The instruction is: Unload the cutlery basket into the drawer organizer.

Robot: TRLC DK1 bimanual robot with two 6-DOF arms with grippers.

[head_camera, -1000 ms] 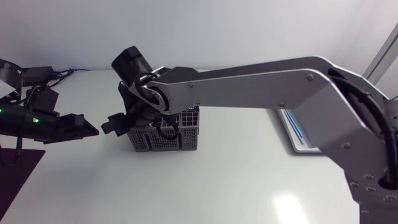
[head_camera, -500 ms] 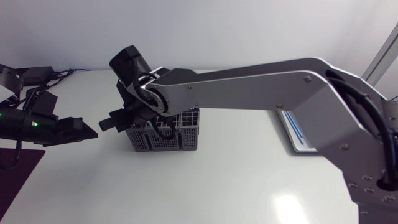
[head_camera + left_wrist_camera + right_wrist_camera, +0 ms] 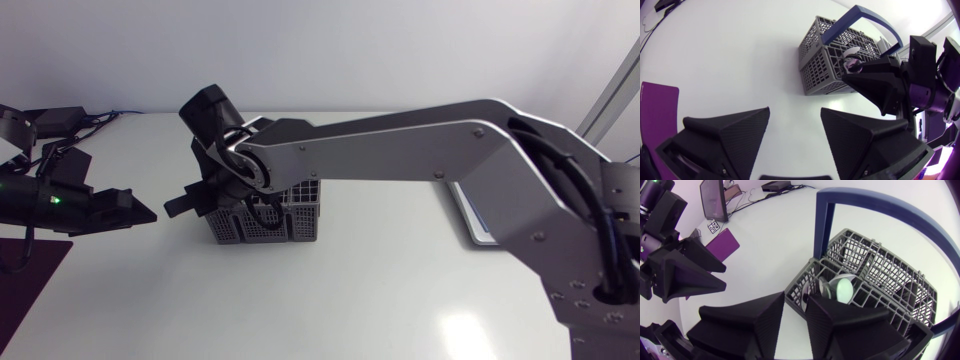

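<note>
The white counter (image 3: 330, 300) is crossed from the right edge by the right arm (image 3: 420, 140). Its hand (image 3: 175, 206) sits at the left side of the grey cutlery basket (image 3: 262, 228), centre-left in the frame, and whether that hand is clenched on anything cannot be told. The left arm (image 3: 40, 195) sits at the left edge, its hand (image 3: 795, 112) released and empty, near the basket but apart from it. Unloading looks barely begun: pale spoon-like cutlery (image 3: 839, 287) stands in the basket, and a pale tray (image 3: 478, 215) right of centre, perhaps the organizer, is mostly hidden behind the arm.
</note>
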